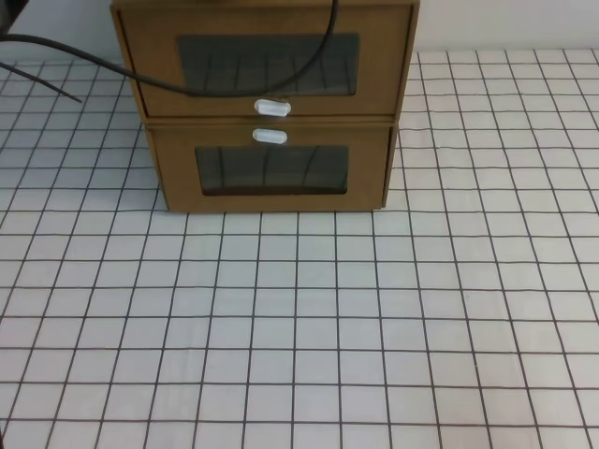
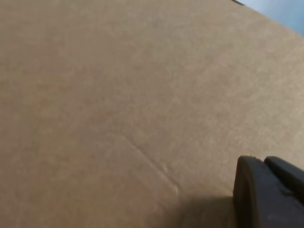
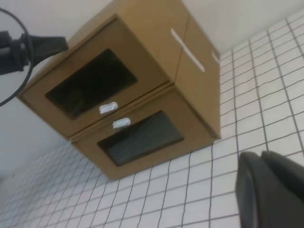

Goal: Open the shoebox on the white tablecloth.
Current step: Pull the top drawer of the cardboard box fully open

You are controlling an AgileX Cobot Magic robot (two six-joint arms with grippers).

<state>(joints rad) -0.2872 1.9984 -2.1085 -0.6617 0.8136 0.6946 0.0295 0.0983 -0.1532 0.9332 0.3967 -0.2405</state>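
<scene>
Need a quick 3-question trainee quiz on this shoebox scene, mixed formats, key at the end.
1. Count: how many brown boxes stand stacked on the white tablecloth?
2. True or false: in the high view, a black cable crosses the window of the upper shoebox.
3. Pick one: on the lower shoebox, the white pull tab sits (A) above its window, (B) below it, (C) on the side wall.

Key: 1. Two. 2. True. 3. A.
</scene>
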